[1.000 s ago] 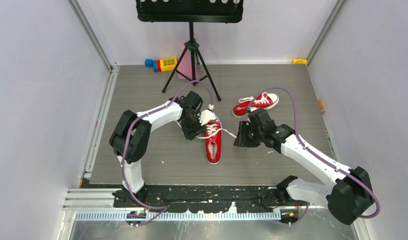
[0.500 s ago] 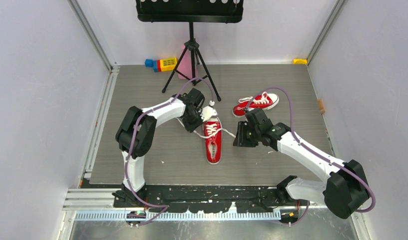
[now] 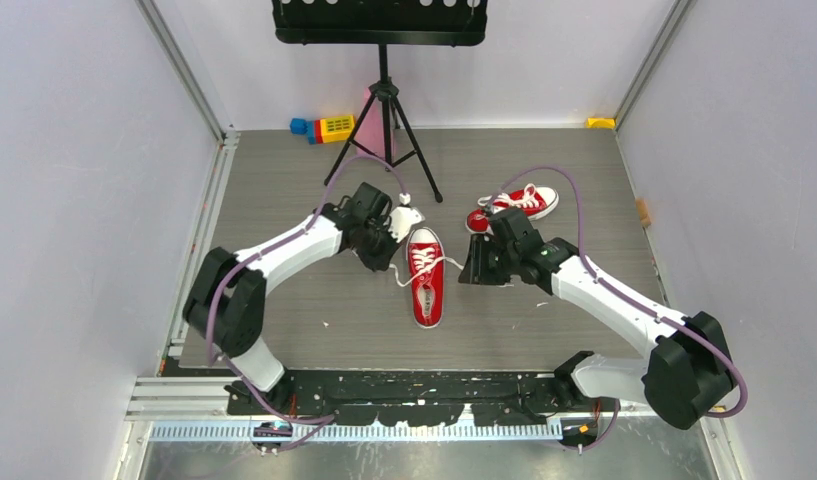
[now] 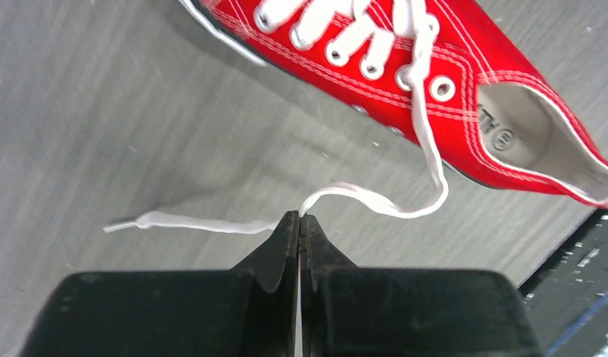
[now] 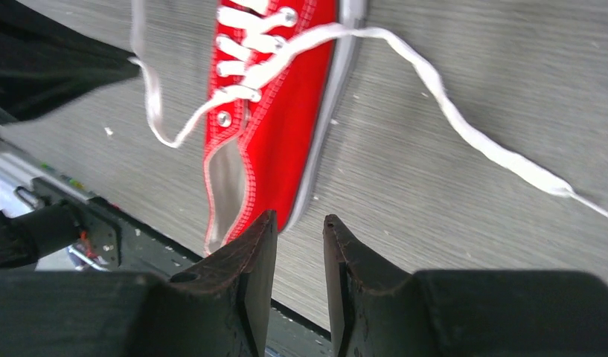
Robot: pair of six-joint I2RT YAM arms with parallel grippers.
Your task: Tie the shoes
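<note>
a grey wood-grain desk (image 3: pixel 284 300) sits boxed in by pale walls (image 3: pixel 74 200), with metal rails (image 3: pixel 199 260) along its left edge. at the back left lie toy blocks (image 3: pixel 324 127) in blue, red and yellow, and just right of them stands a black music stand (image 3: pixel 384 95) on a tripod. left of centre, the left fingers (image 4: pixel 298 223) are clenched tip to tip on a white lace (image 4: pixel 211 222), which trails flat over the desk to one side and curves up to the top eyelet on the other. that lace belongs to the near shoe (image 3: pixel 426 285), red canvas with a white toe cap, lying mid-desk with its toe toward the back. its other lace (image 5: pixel 479 141) lies loose across the desk on the right. the right fingers (image 5: pixel 299 218) hang just beside the shoe's heel, parted, with nothing between them. behind the right arm the far shoe (image 3: pixel 519 205) lies well apart from the first, toe pointing right. a small yellow piece (image 3: pixel 601 122) sits in the back right corner.
</note>
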